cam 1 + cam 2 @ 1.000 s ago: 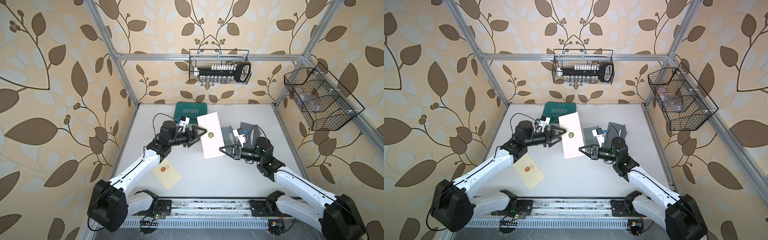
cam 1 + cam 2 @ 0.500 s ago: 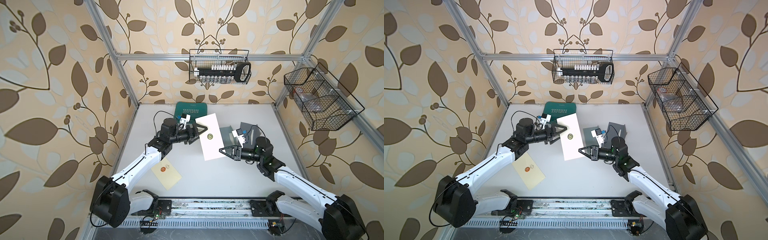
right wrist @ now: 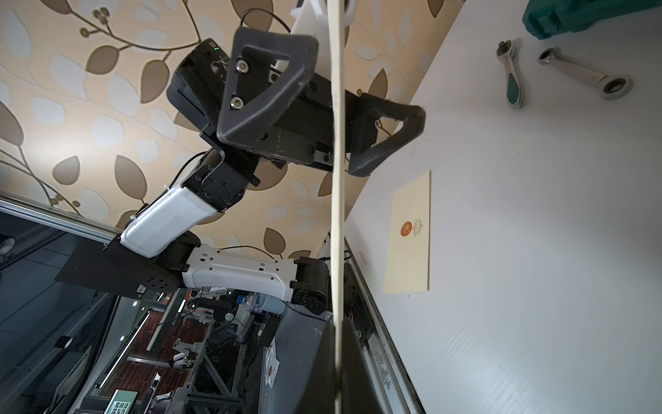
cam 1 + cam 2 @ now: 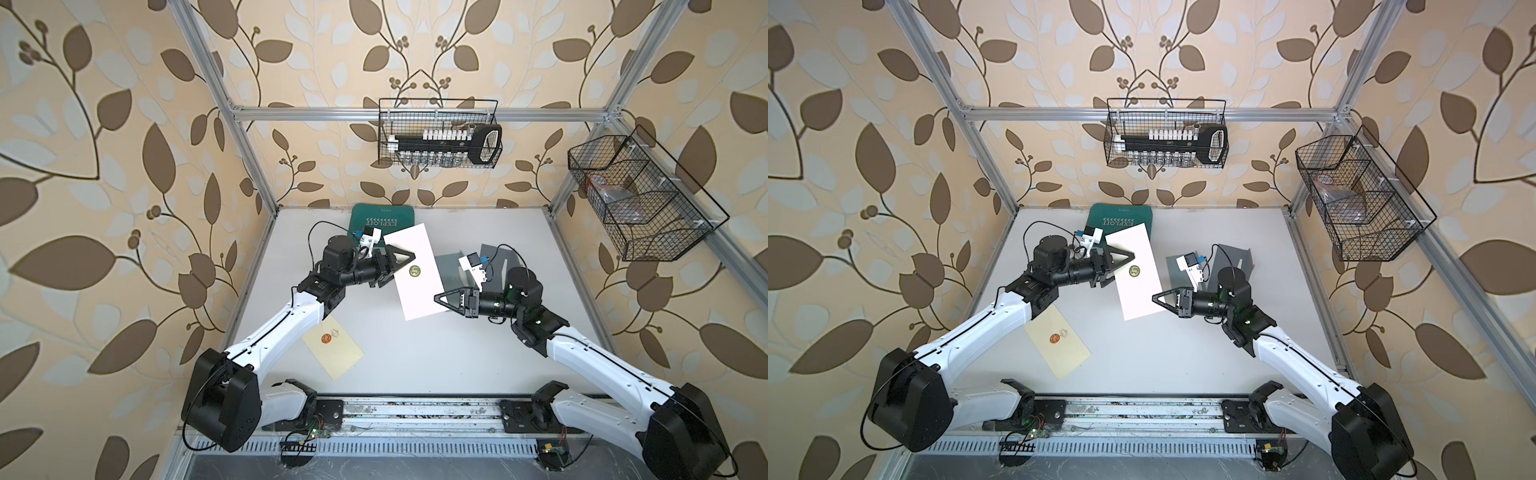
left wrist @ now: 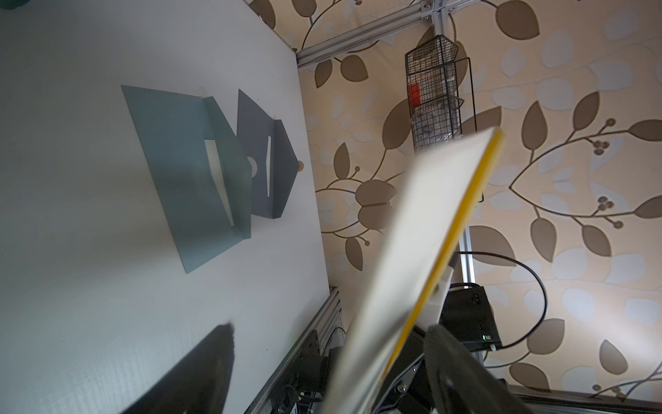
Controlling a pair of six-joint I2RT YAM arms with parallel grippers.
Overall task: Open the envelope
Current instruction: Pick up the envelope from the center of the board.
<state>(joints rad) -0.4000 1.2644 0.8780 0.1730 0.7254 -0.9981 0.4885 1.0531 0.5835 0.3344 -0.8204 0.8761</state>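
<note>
A white envelope (image 4: pixel 419 295) (image 4: pixel 1138 291) with a round green seal (image 4: pixel 414 271) hangs tilted above the table's middle. My right gripper (image 4: pixel 436 297) (image 4: pixel 1154 296) (image 3: pixel 336 358) is shut on its near right edge. My left gripper (image 4: pixel 401 266) (image 4: pixel 1121 268) (image 5: pixel 333 376) stands open astride the far left edge beside the seal. One finger (image 3: pixel 268 89) is on each face, with a gap on both sides. In the left wrist view the envelope (image 5: pixel 430 251) is edge-on and shows a yellow lining.
A cream envelope with an orange seal (image 4: pixel 332 347) (image 3: pixel 408 236) lies under my left arm. Two grey opened envelopes (image 5: pixel 186 172) (image 5: pixel 265 161) lie behind my right arm. A green case (image 4: pixel 382 218) and two wrenches (image 3: pixel 510 75) are at the back. Wire baskets (image 4: pixel 440 133) (image 4: pixel 640 199) hang on the walls.
My left gripper has slid a little right and back over the envelope's edge, and its jaws have narrowed slightly. The right gripper still holds the envelope in place.
</note>
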